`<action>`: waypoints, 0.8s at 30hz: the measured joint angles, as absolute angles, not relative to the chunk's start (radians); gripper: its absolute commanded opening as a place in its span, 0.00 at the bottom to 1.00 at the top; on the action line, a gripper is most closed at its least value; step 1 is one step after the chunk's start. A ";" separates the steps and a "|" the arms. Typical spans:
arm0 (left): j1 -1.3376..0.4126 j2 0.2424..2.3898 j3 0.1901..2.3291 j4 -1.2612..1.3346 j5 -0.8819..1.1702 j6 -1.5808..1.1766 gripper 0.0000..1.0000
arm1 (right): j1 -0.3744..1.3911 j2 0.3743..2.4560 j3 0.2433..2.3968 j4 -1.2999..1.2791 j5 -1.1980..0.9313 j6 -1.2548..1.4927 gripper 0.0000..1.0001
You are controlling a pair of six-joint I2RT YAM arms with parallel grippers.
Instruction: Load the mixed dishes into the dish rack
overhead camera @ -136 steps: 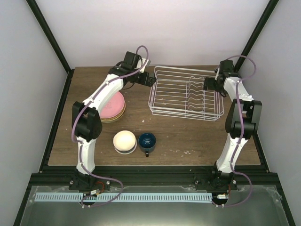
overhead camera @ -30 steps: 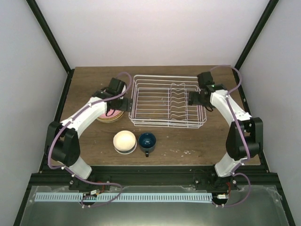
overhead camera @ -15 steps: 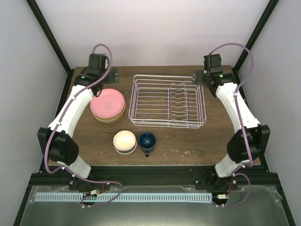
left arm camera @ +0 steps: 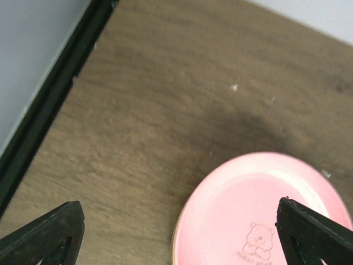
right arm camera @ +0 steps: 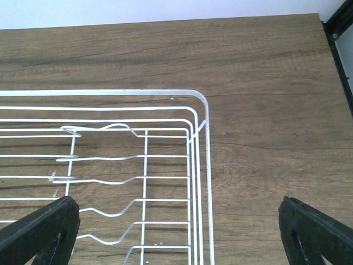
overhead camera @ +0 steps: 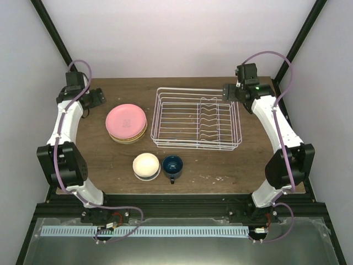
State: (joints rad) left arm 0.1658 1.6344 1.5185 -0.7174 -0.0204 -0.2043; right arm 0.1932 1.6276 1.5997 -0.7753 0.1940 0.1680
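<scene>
A round pink plate (overhead camera: 126, 120) (left arm camera: 265, 210) lies on a tan-yellow plate (overhead camera: 128, 138) at the table's left. In front of them stand a cream bowl (overhead camera: 146, 164) and a small dark blue mug (overhead camera: 172, 165). The empty white wire dish rack (overhead camera: 197, 118) (right arm camera: 145, 176) sits at centre right. My left gripper (overhead camera: 99, 97) (left arm camera: 182, 237) hovers open over the table's far left, just left of the pink plate. My right gripper (overhead camera: 227, 92) (right arm camera: 179, 237) hangs open above the rack's far right corner. Both hold nothing.
The black frame rail (left arm camera: 49, 105) runs close along the table's left edge beside my left gripper. Another frame post (right arm camera: 342, 25) stands at the far right corner. Bare wood (overhead camera: 220, 165) lies in front of the rack.
My left gripper has swung from the rack's far left corner out to the far left, uncovering the pink plate. My right gripper has risen above the rack's far right corner. The rack has shifted left and slightly to the front.
</scene>
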 measured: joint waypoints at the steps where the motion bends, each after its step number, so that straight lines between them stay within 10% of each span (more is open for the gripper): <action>1: 0.168 1.644 1.501 -0.717 -0.016 -0.206 0.95 | 0.193 1.626 1.600 -0.774 0.183 0.165 1.00; 24: 0.168 1.722 1.346 -0.668 0.065 -0.213 0.90 | 0.194 1.643 1.611 -0.794 0.125 0.143 1.00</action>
